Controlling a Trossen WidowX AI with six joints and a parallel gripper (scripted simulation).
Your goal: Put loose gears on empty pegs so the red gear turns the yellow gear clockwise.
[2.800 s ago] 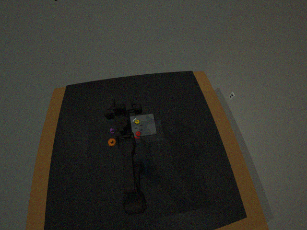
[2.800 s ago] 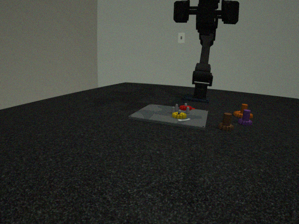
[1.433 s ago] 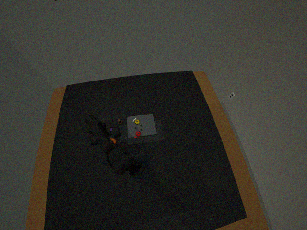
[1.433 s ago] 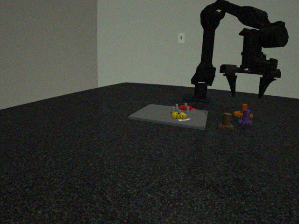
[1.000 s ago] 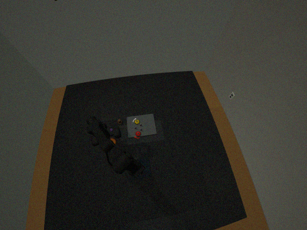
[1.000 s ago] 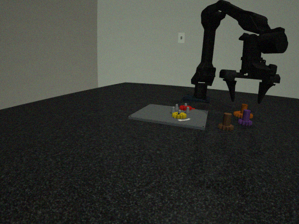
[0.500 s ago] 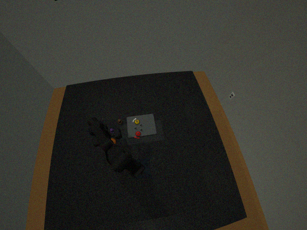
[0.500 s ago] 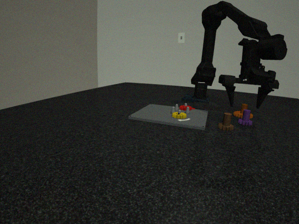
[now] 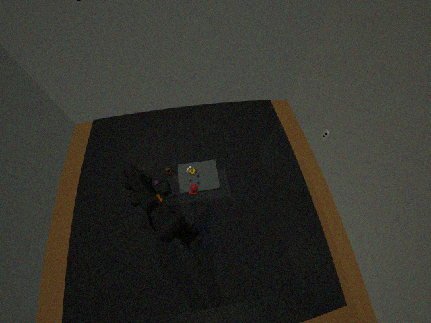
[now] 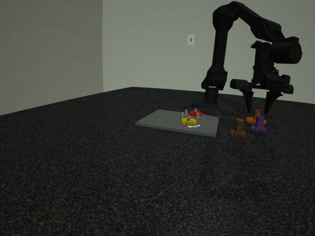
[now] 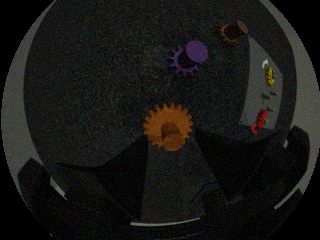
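Note:
My gripper is open, pointing down, with its fingertips on either side of the orange gear's upright knob, near its top. The orange gear stands on the table. The purple gear and the smaller-looking brown gear stand nearby. The grey board bears the red gear, the yellow gear and three empty pegs between or beside them.
The purple gear is close to the orange one; the brown gear stands between the purple gear and the board. The red arrow and white arrow lie beside their gears. The arm's base stands behind the board in the exterior view.

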